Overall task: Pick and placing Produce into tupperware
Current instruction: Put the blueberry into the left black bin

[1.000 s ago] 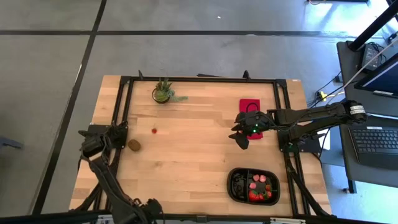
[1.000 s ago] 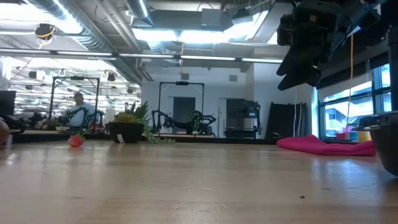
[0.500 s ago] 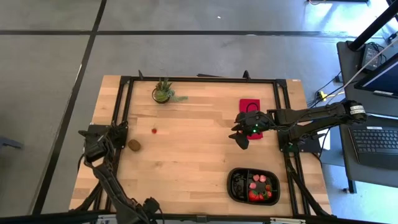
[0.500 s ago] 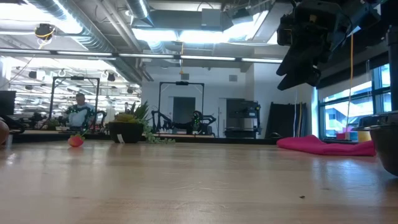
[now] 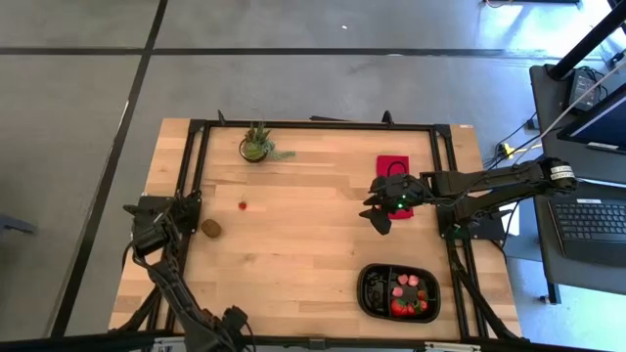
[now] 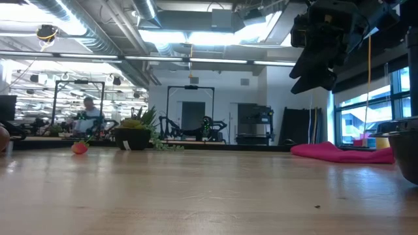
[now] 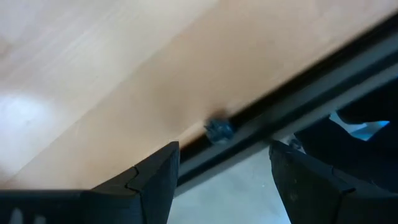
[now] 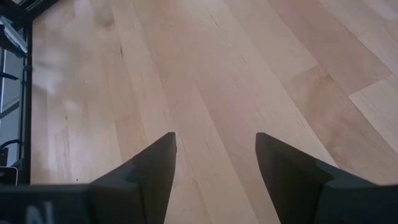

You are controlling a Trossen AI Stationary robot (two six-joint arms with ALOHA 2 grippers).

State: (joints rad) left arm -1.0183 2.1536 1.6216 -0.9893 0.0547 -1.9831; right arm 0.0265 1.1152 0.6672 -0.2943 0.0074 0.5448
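A brown kiwi-like oval (image 5: 210, 228) lies on the wood near the table's left edge, and a small red strawberry piece (image 5: 242, 205) lies beyond it. The same red piece (image 6: 80, 147) shows in the low view. My left gripper (image 5: 147, 233) hangs open over the table's front edge rail, in front of the kiwi, with nothing between its fingers (image 7: 155, 174). The black two-compartment tupperware (image 5: 370, 290) sits near the front right with several red pieces in it. My right gripper (image 5: 380, 217) waits open above bare wood (image 8: 214, 155), beyond the tupperware.
A potted green plant (image 5: 256, 145) stands at the far left of the table. A flat red cloth (image 5: 393, 166) lies at the far right, partly under my right arm. A black frame rail (image 7: 292, 106) with a small bolt (image 7: 217, 129) runs along the table's front edge.
My left gripper has sunk a little toward the table's front edge and rolled slightly, staying open. My right arm has kept still.
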